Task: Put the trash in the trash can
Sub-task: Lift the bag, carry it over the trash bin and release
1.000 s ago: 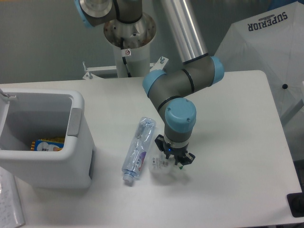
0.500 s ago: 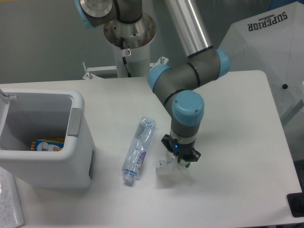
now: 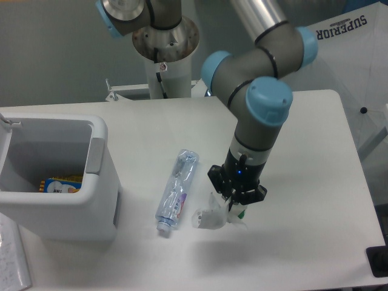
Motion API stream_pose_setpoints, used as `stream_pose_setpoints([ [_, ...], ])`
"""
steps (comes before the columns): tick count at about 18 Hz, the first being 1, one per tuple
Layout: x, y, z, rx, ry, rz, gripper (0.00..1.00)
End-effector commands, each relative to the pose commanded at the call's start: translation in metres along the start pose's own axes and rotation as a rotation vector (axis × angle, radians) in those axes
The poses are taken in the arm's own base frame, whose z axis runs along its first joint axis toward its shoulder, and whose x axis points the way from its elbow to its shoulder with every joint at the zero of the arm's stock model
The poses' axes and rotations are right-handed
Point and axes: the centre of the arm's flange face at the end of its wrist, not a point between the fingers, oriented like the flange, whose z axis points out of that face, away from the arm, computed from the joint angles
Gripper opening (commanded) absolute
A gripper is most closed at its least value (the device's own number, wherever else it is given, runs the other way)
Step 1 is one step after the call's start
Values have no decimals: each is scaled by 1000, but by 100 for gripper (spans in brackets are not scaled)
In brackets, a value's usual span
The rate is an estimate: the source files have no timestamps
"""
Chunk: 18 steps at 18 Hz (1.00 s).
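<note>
A crushed clear bottle with a blue-and-red label lies on the white table, pointing from the middle toward the front. Right of it my gripper is shut on a crumpled clear wrapper with green marks, which hangs lifted above the table with its shadow below. The light-grey trash can stands at the left edge, well away from the gripper. Inside it I see a blue-and-yellow item at the bottom.
The arm's base column rises at the back of the table. A white umbrella-like cover marked SUPERIOR stands off the right side. A dark object sits at the front right corner.
My gripper has risen and shifted slightly right, taking the crumpled wrapper up off the table. The bottle and the trash can have not moved.
</note>
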Motion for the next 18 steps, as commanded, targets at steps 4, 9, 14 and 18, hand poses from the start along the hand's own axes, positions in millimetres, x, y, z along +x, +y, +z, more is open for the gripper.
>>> stream_pose_setpoints([
  [4,34,-23,-47,132,37,-22,0],
  [9,112,-50,-78,203,100,-38,0],
  [14,197,-52,-81,195,160,18,0],
  [18,238,-53,-72,181,203,62,22],
])
